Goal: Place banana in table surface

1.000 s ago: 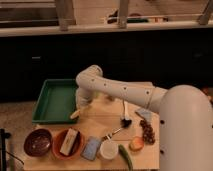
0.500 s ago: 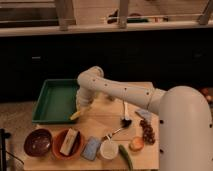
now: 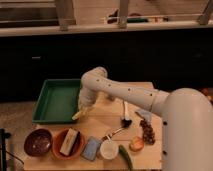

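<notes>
The small pale-yellow banana (image 3: 77,116) hangs at the tip of my gripper (image 3: 81,111), just above the right front corner of the green tray (image 3: 52,102), where the tray meets the light wooden table surface (image 3: 100,125). My gripper points down from the white arm and is shut on the banana's upper end. The banana's lower end sticks out down and to the left. Whether it touches the table cannot be told.
Along the table's front stand a dark red bowl (image 3: 38,142), an orange bowl holding a tan block (image 3: 69,142), a blue sponge (image 3: 91,148), a white cup (image 3: 108,149) and a green vegetable (image 3: 125,156). A spoon (image 3: 116,132), an orange fruit (image 3: 136,144) and grapes (image 3: 148,132) lie to the right.
My gripper with the banana has barely moved and is still at the tray's right front corner. Nothing else has moved.
</notes>
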`<state>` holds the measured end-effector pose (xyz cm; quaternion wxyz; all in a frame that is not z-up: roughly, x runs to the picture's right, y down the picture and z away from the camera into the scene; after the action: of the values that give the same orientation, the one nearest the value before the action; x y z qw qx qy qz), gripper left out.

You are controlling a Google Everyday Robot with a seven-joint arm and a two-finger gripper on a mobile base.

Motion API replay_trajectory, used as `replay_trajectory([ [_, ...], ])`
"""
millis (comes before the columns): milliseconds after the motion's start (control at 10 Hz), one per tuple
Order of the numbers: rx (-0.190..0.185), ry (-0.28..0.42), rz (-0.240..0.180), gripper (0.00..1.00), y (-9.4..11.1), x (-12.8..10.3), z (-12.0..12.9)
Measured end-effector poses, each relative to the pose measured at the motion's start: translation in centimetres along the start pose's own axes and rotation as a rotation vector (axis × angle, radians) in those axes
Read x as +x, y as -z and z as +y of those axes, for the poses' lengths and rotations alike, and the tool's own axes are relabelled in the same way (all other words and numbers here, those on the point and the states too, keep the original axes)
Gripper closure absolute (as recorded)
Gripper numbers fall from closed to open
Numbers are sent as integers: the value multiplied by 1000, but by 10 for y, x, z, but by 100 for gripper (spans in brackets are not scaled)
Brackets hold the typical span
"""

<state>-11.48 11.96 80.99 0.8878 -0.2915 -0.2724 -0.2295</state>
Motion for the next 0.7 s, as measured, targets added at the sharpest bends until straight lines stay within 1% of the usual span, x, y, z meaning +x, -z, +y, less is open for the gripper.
replay_trajectory([
  [200,8,-18,1,100,7,13,11],
  [300,6,-21,-2,100,8,17,13],
  [600,-15,-24,-19,100,2,30,22],
  [700,-17,-23,-24,100,0,34,24],
])
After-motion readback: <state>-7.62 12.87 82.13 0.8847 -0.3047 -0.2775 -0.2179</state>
